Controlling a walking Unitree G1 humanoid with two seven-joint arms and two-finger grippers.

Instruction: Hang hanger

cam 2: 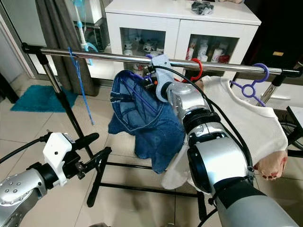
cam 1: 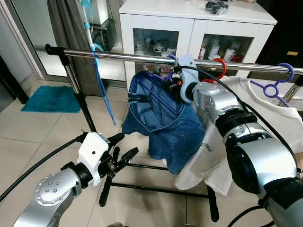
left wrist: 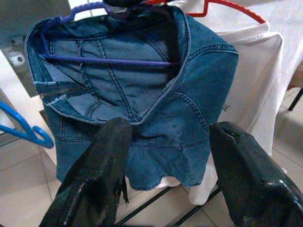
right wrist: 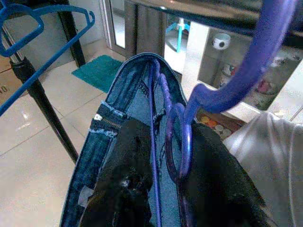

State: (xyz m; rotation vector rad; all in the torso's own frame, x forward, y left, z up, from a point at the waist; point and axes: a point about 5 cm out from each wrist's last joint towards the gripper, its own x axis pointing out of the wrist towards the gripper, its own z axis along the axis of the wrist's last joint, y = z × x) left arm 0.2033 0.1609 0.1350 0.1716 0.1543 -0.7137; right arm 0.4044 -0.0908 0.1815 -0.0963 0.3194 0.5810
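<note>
A purple hanger [right wrist: 182, 142] carries a blue denim skirt [cam 1: 165, 123]. My right gripper [cam 1: 177, 75] is shut on the hanger's neck, just under the steel rail [cam 1: 132, 56] near its middle. The hanger's hook [right wrist: 255, 61] reaches up to the rail; I cannot tell whether it rests on it. The skirt hangs open below the gripper, its waistband stretched on the hanger bar. My left gripper [cam 1: 127, 144] is low and to the left, well under the rail, open and empty, its fingers [left wrist: 99, 175] pointing at the skirt.
A blue hanger [cam 1: 102, 90] hangs at the rail's left end. To the right hang a red hanger [cam 1: 220, 68] and another purple hanger [cam 1: 277, 82] with a white shirt [cam 1: 251, 109]. White cabinet [cam 1: 189, 23] behind, teal mat [cam 1: 52, 98] on the floor, rack feet [cam 1: 156, 187] below. A person's red-nailed toes [cam 2: 271, 166] at right.
</note>
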